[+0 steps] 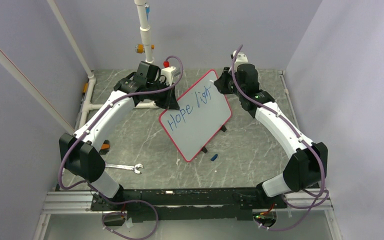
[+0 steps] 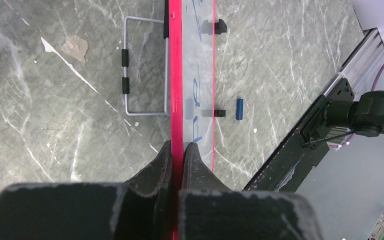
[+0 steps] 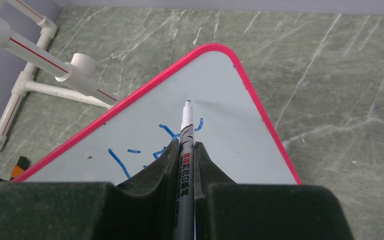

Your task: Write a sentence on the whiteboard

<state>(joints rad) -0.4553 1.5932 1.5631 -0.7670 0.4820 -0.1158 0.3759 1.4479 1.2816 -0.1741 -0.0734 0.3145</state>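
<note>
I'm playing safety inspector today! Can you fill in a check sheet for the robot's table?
Surface: grey marbled table, a few scuffs.
Job's things: whiteboard held tilted; blue writing reads "Hope" plus a few more letters; marker tip at the board, contact unclear.
Clutter: wrench, blue cap, small orange thing.
Tools: left tool shut on the whiteboard's red edge; right tool shut on the marker.
Cables: purple cables looped along both arms, off the board.
Surroundings: white pipes, lilac walls.
</note>
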